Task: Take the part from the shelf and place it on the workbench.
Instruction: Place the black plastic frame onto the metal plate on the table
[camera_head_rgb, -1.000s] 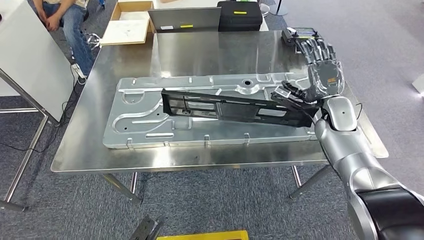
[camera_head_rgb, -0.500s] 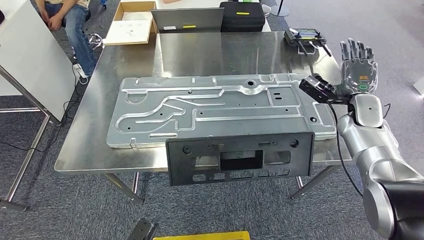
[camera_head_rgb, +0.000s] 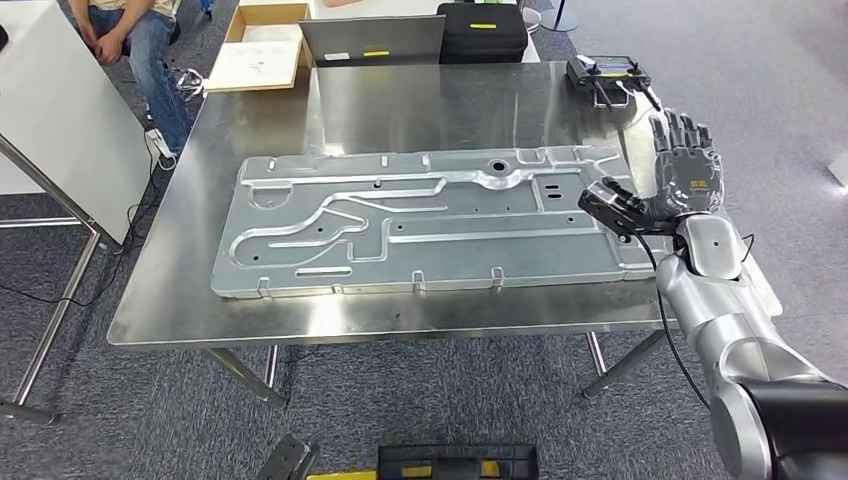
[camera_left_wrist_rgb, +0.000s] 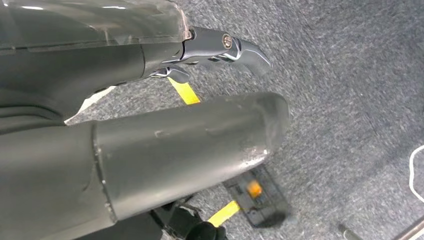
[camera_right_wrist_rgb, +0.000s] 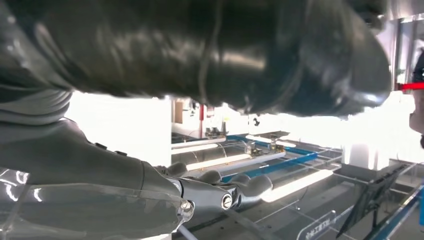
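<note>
Right hand: our right hand (camera_head_rgb: 685, 175) stands raised over the right end of the workbench (camera_head_rgb: 420, 110), fingers spread wide and upright, with nothing in it.
Left hand: our left hand (camera_left_wrist_rgb: 150, 150) hangs low over the carpet, thumb and fingers apart, holding nothing.
Part: a black piece with yellow marks (camera_head_rgb: 455, 462) lies on the floor, well below and to the left of the right hand and off the bench; we take this to be the part.
Bench top: a large silver stamped panel (camera_head_rgb: 420, 225) lies just left of the right hand, its near corner almost under the palm.
Step in hand: we judge the placing is not done, so a fresh pick-up comes first.
Doing it well: we should grip the long part near its middle, carry it level, and let go only once its whole length rests on the panel, well in from the bench's front edge.
</note>
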